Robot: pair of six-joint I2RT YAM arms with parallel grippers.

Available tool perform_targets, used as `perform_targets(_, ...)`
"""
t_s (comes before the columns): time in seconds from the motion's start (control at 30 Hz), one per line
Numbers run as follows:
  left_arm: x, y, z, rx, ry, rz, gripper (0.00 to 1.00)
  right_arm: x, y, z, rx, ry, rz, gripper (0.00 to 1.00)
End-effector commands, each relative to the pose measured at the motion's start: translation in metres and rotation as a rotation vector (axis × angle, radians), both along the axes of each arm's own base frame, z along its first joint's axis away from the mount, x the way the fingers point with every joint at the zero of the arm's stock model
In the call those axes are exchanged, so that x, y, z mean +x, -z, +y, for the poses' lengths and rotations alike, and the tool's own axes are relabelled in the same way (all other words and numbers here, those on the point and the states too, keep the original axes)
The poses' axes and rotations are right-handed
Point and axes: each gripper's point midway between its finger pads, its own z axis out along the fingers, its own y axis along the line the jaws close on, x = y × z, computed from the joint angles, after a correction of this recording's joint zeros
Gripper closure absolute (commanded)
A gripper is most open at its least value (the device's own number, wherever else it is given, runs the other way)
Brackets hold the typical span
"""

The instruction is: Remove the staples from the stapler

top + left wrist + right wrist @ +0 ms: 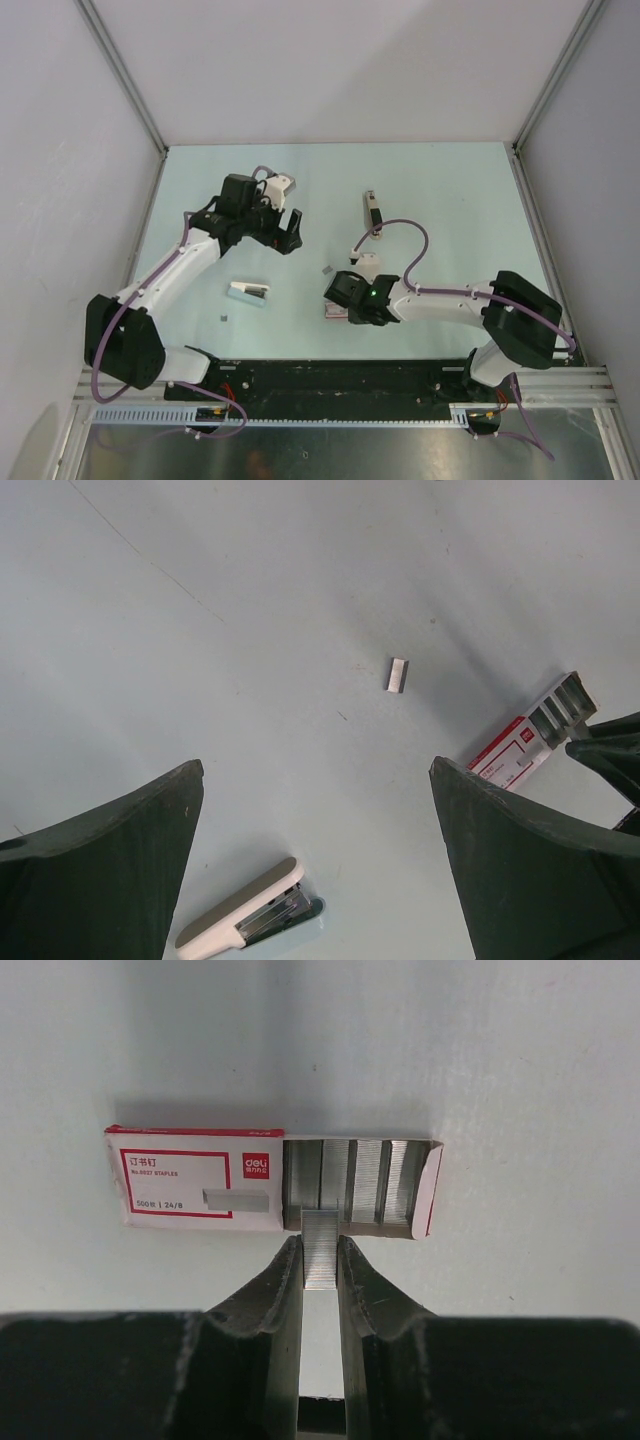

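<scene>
R tool (319, 1243) w/ staple strip (320, 1222)

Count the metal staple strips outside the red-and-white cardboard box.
3: one strip pinched in the right hand at the box's open end; another on the table beyond the box; a tiny grey piece, probably a strip, near the white-and-teal oblong object. Others may be hidden.

A pale mint-green table (450, 190) fills the middle, boxed in on three sides by plain grey-white panels: a back wall (340, 60), a left wall (50, 150) and a right wall (600, 200). Slim metal posts (121, 75) mark the far corners. A black rail (340, 378) runs along the near edge, with a dull metal sheet (350, 450) below it. The light is soft and even.
</scene>
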Motion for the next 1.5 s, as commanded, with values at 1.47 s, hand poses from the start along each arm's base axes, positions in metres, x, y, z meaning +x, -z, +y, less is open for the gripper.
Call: perform_targets(1.47, -0.014, -0.023, -0.007, -0.061, 0.076, -0.048, 0.01, 0.012, -0.007, 0.015, 0.049, -0.001, 0.010, 0.65)
